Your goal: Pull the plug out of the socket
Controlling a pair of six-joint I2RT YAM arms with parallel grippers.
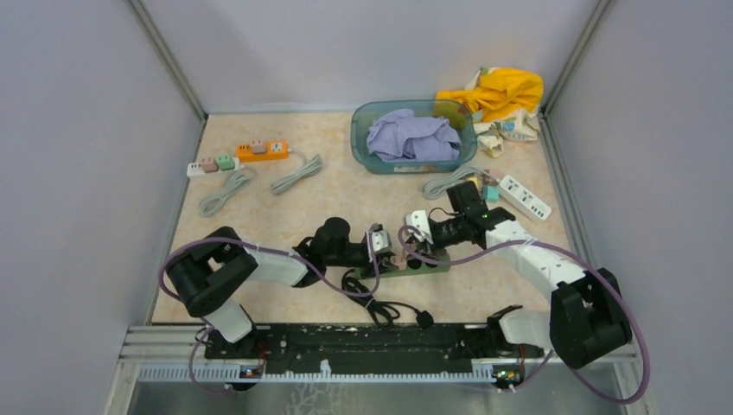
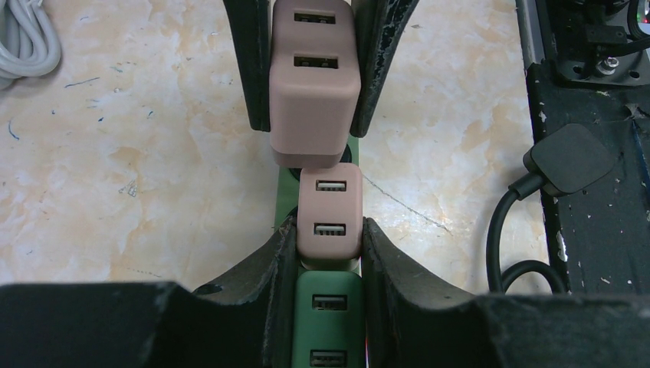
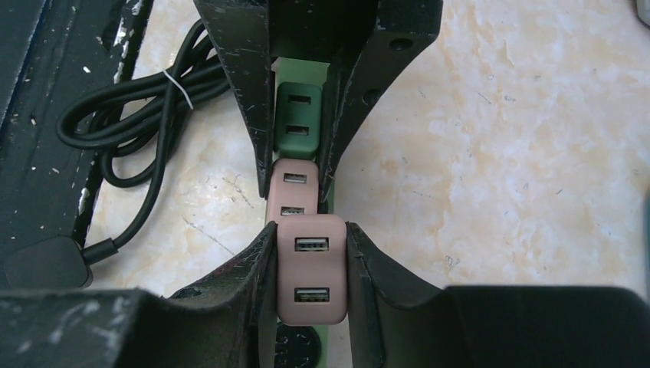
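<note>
Top external: strip [image 1: 435,267] near table edge [image 1: 294,318]

We take this for a robotics lab cell: grey panel walls [image 1: 86,130] in aluminium framing [image 1: 168,56] enclose a marble-patterned tabletop [image 1: 346,186], two arms [image 1: 268,268] are bolted to a metal rail [image 1: 346,373], and power strips [image 1: 262,150] and a cloth-filled basket [image 1: 356,130] lie about.

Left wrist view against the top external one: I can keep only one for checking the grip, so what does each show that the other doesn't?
Only the left wrist: USB ports on the far pink adapter, near pink adapter and green adapter, and the right claw and left claw pressed against their sides. Only the top external: blue basin, yellow cloth, orange power strip, both whole arms. Both: the claws, green power strip, black plug.
</note>
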